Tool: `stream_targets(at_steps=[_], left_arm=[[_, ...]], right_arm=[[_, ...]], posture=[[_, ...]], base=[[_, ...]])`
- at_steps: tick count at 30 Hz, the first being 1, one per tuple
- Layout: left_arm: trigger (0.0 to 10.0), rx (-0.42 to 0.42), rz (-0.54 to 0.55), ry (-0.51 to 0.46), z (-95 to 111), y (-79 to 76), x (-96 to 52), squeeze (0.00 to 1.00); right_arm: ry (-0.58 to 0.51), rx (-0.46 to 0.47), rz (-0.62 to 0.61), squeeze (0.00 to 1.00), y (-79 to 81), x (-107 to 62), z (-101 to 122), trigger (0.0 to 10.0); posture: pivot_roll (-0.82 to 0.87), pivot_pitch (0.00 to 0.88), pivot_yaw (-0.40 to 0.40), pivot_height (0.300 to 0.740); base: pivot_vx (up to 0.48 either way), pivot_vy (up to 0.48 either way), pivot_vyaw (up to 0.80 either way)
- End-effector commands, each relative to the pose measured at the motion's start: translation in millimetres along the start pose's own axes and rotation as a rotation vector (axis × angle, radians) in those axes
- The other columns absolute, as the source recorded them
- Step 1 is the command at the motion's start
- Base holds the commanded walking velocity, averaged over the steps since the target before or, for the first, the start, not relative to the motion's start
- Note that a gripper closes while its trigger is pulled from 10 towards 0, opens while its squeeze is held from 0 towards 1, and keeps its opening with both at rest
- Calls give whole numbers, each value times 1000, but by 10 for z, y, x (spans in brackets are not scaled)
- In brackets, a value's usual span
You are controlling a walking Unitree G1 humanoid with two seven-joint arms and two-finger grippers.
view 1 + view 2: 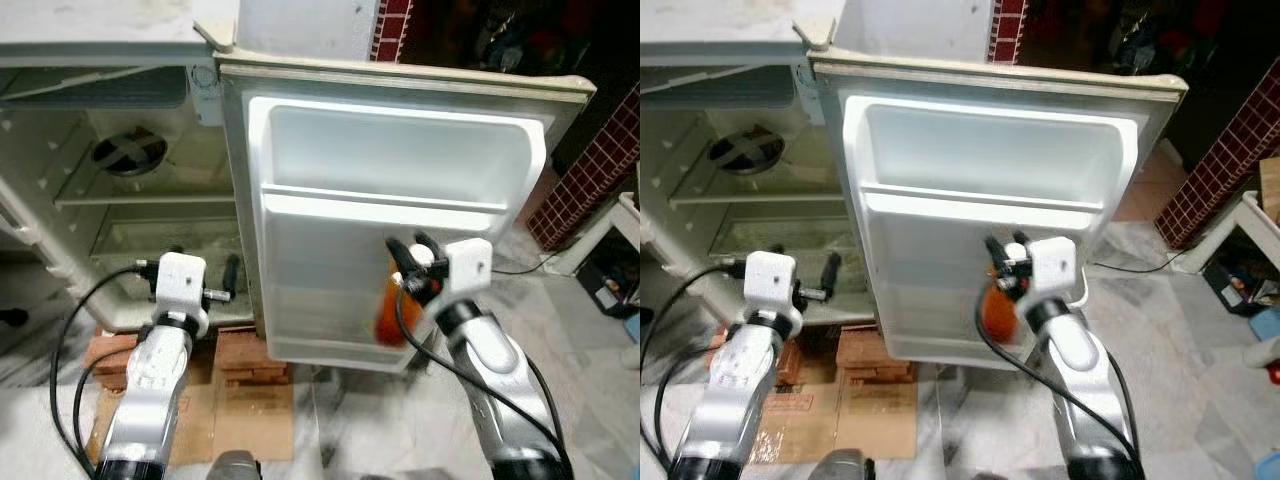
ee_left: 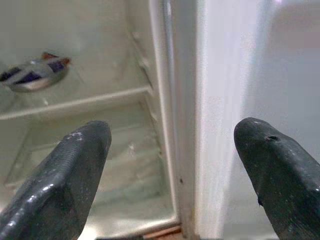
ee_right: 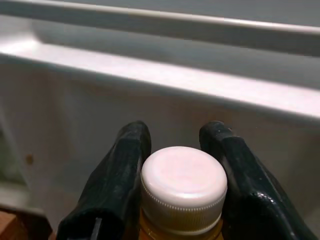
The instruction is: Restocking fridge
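An orange bottle point(image 1: 388, 312) with a white cap point(image 3: 183, 186) hangs upright in front of the lower part of the open fridge door point(image 1: 300, 260). My right gripper point(image 1: 412, 262) is shut on its neck, one black finger point(image 3: 117, 175) on each side of the cap. My left gripper point(image 1: 205, 270) is open, held low at the edge between the fridge compartment point(image 1: 150, 240) and the door, with nothing between its fingers point(image 2: 70, 175). The door's upper shelf point(image 1: 390, 195) is bare.
The fridge stands on bricks point(image 1: 245, 355) and cardboard point(image 1: 240, 415). A round covered dish sits in the compartment on a shelf point(image 1: 140, 200). A white stand point(image 1: 610, 240) and a red tiled wall point(image 1: 590, 170) are at the right.
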State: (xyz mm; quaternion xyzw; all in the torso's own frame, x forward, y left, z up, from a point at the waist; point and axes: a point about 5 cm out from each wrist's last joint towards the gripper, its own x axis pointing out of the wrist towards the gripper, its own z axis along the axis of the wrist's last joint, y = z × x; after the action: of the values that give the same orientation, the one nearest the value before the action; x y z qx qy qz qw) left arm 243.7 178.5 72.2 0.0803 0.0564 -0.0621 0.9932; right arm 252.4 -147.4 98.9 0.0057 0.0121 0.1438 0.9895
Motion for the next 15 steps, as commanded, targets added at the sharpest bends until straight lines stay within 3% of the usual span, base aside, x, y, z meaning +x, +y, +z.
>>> stream_targets(at_steps=[1, 8, 15], left_arm=[[10000, 17, -34, -55, 122, -39, -16, 0], [10000, 23, -39, -45, 119, -20, -44, 0], [10000, 23, -48, -35, 119, -15, -80, 0]], right_arm=[[-71, -3, -23, 0, -1, 11, 171, 10000], [-54, 17, -38, 0, 15, -20, 178, 10000], [-48, 37, -38, 0, 37, -28, 175, 10000]], posture=[[97, 0, -62, 740], [96, 0, -56, 740], [97, 0, -50, 701]], base=[[0, 0, 0], [0, 0, 0], [0, 0, 0]])
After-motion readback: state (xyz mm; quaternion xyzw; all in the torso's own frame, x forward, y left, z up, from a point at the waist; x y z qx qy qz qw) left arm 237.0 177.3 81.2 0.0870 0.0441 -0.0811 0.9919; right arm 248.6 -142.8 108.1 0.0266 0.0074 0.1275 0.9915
